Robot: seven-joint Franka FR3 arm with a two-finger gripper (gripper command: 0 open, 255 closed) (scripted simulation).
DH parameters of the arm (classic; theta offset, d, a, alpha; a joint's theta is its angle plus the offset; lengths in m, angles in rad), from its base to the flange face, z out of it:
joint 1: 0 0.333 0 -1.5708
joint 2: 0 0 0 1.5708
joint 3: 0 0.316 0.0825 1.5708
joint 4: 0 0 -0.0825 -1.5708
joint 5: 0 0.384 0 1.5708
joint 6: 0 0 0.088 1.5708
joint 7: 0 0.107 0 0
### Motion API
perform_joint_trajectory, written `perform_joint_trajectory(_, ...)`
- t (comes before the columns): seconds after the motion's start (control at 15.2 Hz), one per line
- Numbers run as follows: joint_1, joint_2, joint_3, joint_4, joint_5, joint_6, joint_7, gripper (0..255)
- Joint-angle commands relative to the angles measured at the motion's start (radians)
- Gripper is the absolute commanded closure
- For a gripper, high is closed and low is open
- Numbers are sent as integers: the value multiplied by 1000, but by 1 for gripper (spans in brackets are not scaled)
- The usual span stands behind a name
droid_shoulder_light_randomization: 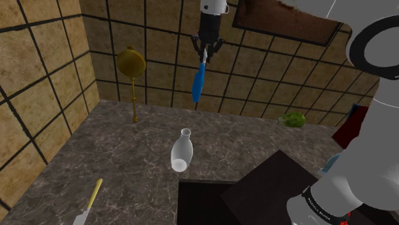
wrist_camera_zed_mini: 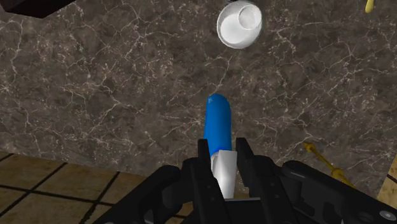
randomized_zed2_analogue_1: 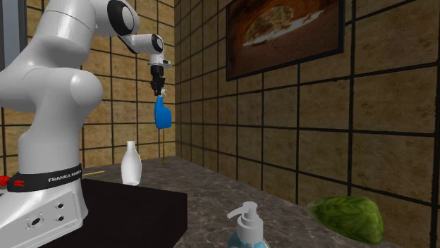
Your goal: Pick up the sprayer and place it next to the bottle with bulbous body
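Shoulder view: gripper (droid_shoulder_light_randomization: pixel 203 56) is high up near the tiled back wall, jaws clamped on the white head of the sprayer (droid_shoulder_light_randomization: pixel 198 83). The blue body hangs down below the fingers, well clear of the dark marble counter (droid_shoulder_light_randomization: pixel 115 160). White bottle w/ bulbous body (droid_shoulder_light_randomization: pixel 181 151) stands upright on the counter, lower in the pic than the sprayer and nearer the cam, not touching it. A gold round-headed item on a long stem (droid_shoulder_light_randomization: pixel 131 64) stands by the wall corner at the shoulder view's left. A yellow-handled knife (droid_shoulder_light_randomization: pixel 89 203) lies near the counter's front edge, lower left. A green leafy veg (droid_shoulder_light_randomization: pixel 294 119) sits by the wall on the right. The dark box stand (droid_shoulder_light_randomization: pixel 275 185) is at lower right. In the 2nd exterior view the sprayer hangs roughly vertical under the hand, above the bottle and to its right. A framed picture (randomized_zed2_analogue_1: pixel 285 32) hangs on the wall, and a pump dispenser (randomized_zed2_analogue_1: pixel 248 225) sits at the front. In the wrist view both fingers (wrist_camera_zed_mini: pixel 245 159) press the sprayer's white neck from either side. The bottle's open mouth shows beyond the blue base, w/ bare marble between them.
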Motion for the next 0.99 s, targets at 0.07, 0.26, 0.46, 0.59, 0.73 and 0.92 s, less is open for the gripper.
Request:
perform_joint_trajectory(0.07,49,90,21,134,-8,-46,65,255)
perform_joint_trajectory(0.26,68,120,27,153,-11,-36,89,255)
perform_joint_trajectory(0.46,65,104,27,86,-10,14,91,255)
perform_joint_trajectory(0.59,64,96,27,47,-10,46,91,255)
perform_joint_trajectory(0.73,63,89,27,10,-9,76,92,255)
perform_joint_trajectory(0.92,62,82,27,-41,-9,120,94,255)
